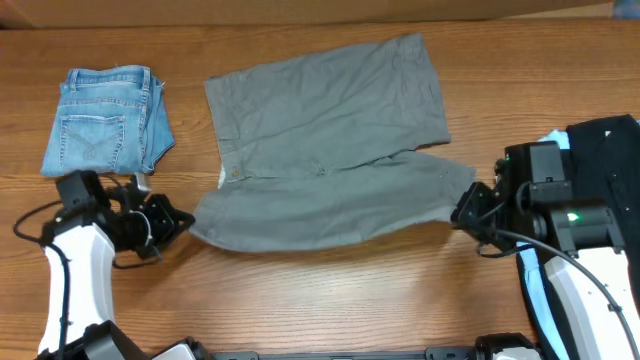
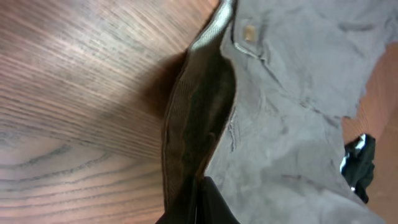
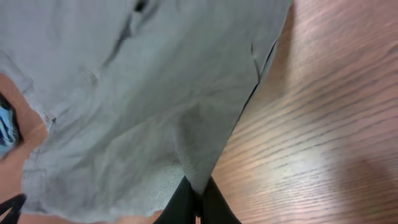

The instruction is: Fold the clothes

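Denim shorts (image 1: 105, 120) lie folded on desk (image 1: 330, 300); L tool (image 1: 188, 226), R tool (image 1: 458, 212) clamped tight on khaki shorts (image 1: 330, 130), 1st fold apparently pending.

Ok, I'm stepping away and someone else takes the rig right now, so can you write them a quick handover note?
Left gripper: shut on the grey-khaki shorts at the near waistband corner.
Right gripper: shut on the near leg's hem.
The grey-khaki shorts lie spread out in the middle, not yet folded.
Blue denim shorts: folded, at the far left.
Left to do: probably carry the held near edge over the far half, then fold again.
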Motion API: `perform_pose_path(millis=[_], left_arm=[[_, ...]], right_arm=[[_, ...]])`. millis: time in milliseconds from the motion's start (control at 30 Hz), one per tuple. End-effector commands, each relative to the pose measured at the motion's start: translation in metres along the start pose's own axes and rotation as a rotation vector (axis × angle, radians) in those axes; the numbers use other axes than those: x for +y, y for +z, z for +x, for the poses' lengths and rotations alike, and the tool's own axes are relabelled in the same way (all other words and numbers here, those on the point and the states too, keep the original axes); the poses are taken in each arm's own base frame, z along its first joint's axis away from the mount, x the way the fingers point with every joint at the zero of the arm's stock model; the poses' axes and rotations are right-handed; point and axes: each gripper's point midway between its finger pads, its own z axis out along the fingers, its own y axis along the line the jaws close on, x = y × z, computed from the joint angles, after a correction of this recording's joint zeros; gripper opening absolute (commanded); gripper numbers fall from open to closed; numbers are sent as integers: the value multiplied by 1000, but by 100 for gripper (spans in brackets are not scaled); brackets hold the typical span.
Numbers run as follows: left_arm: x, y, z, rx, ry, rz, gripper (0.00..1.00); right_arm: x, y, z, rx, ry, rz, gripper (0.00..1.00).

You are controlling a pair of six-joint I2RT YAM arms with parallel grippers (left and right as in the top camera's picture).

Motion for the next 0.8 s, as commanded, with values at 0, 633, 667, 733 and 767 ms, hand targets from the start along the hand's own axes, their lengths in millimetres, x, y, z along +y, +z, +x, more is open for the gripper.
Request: perform_pose_path(millis=[0,633,667,733,767], left_arm=[[-19,-21,-19,-46,115,8,4],[-64,-172,-28,-321,290,-304,4],[-66,-177,-26,-338,293,-311,4],[-66,-186,-21,-375,293,-329,4],[-67,-189,-20,-386,294,-334,4]], right_arm=[[8,-24,-18,-97,-27,9,4],[35,-142,-29,-294,-53,-38,4],[36,-146,-29,-301,-55,-43,4],[38,-156,-28,-316,-57,-56,4],[40,-159,-28,-322,-59,-64,4]])
